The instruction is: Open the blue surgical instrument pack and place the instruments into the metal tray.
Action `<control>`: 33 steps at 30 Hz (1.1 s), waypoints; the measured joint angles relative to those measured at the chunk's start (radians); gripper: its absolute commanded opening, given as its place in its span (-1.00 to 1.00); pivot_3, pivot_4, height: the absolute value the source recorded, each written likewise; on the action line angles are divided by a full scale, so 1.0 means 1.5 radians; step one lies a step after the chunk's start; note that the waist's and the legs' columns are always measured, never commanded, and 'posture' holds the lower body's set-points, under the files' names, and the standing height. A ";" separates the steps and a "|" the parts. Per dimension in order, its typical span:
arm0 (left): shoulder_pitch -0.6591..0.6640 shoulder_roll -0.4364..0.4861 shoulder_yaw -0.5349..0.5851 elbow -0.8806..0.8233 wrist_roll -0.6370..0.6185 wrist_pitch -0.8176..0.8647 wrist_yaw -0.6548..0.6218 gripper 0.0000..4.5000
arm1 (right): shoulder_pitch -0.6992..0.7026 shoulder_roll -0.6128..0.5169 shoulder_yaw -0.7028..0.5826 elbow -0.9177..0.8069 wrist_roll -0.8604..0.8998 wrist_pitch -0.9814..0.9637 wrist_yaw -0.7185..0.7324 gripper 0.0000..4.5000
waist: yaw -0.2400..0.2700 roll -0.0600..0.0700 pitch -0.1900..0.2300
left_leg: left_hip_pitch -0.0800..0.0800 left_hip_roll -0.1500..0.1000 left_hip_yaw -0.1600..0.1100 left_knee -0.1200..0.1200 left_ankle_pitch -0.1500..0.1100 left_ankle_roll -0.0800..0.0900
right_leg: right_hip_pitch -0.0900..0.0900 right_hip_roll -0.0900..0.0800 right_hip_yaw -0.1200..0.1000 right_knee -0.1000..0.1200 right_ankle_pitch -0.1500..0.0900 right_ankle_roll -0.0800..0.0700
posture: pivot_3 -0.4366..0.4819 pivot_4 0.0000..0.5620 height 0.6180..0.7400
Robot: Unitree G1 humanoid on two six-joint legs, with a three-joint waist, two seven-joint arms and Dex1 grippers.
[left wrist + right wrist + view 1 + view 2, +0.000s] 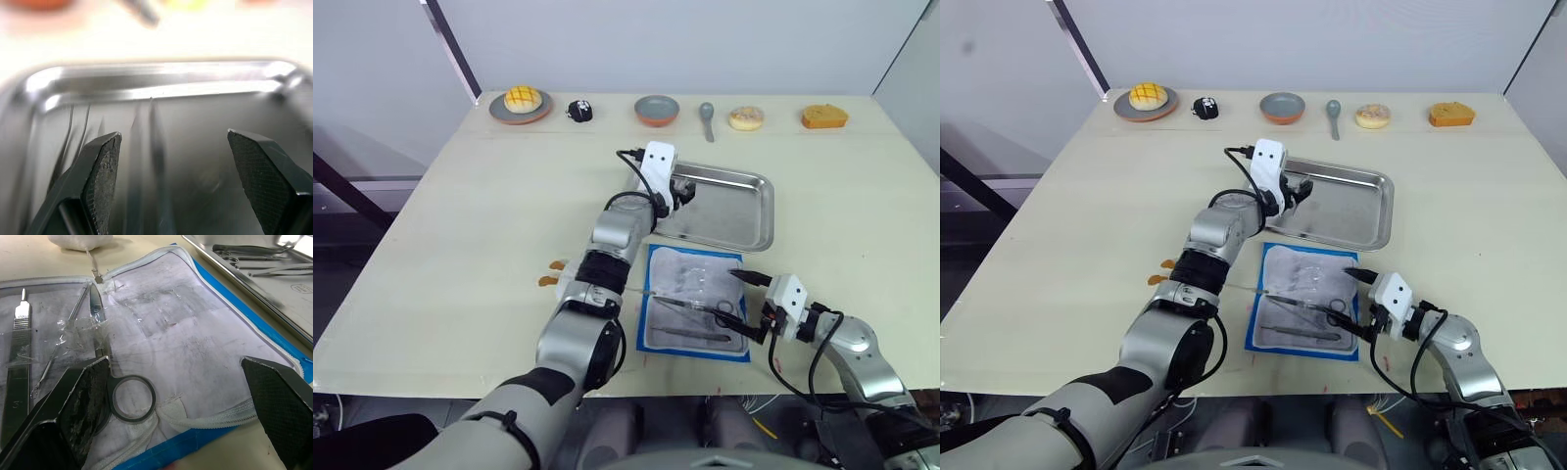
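The blue surgical instrument pack (695, 299) lies unzipped and flat near the table's front edge, grey-white lining up. Inside it are instruments: scissors (128, 396) with ring handles, a flat scalpel handle (17, 352) and a thin probe (58, 352). My right gripper (751, 305) hovers open at the pack's right edge, close to the scissor rings and holding nothing. Behind the pack stands the metal tray (734, 215). A few slim instruments (254, 259) lie at its left end. There my left gripper (683, 191) is open and empty, well above the tray floor (205, 161).
Along the far edge stand a plate with a yellow bun (521, 103), a small black object (579, 111), a round grey bowl (656, 110), a grey spoon (707, 117), a doughnut (746, 117) and an orange cake piece (824, 117).
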 measured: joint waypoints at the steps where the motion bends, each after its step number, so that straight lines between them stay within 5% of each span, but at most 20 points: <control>1: 0.015 0.008 0.004 -0.022 -0.017 -0.005 -0.035 0.62 | 0.000 0.001 0.000 0.000 0.000 0.000 -0.001 1.00 | 0.000 0.000 0.000 | 0.000 0.000 0.000 0.000 0.000 0.000 | 0.000 0.000 0.000 0.000 0.000 0.000 | -0.05 -0.47 1.00; 21: 0.172 0.387 -0.051 -0.270 -0.186 -0.061 -0.714 0.62 | -0.003 0.003 0.002 0.002 0.000 0.000 0.000 1.00 | -0.002 0.001 0.000 | 0.000 0.001 0.000 -0.001 0.000 0.000 | 0.000 0.000 0.000 -0.001 0.000 -0.001 | -0.05 -0.47 1.00; 24: 0.200 0.435 -0.060 -0.285 -0.191 -0.081 -0.786 0.98 | -0.002 0.003 0.001 0.002 0.000 0.000 0.001 1.00 | -0.001 0.002 0.000 | 0.000 0.001 0.000 -0.001 0.000 0.001 | 0.000 0.000 0.000 -0.001 0.000 -0.001 | -0.05 -0.47 1.00; 26: 0.223 0.472 -0.072 -0.297 -0.196 -0.106 -0.847 0.98 | -0.001 0.001 0.000 0.002 0.000 0.000 0.001 1.00 | 0.000 0.002 0.000 | 0.000 0.001 0.000 -0.001 -0.001 0.002 | 0.000 0.000 0.000 -0.001 0.000 -0.001 | -0.05 -0.47 1.00; 33: 0.235 0.582 -0.119 -0.309 -0.252 -0.196 -0.862 0.98 | -0.001 0.001 -0.001 0.002 0.000 -0.001 0.002 1.00 | 0.001 0.002 0.001 | 0.000 0.001 0.000 -0.001 -0.002 0.003 | 0.000 0.000 0.000 -0.002 0.000 -0.001 | -0.05 -0.47 1.00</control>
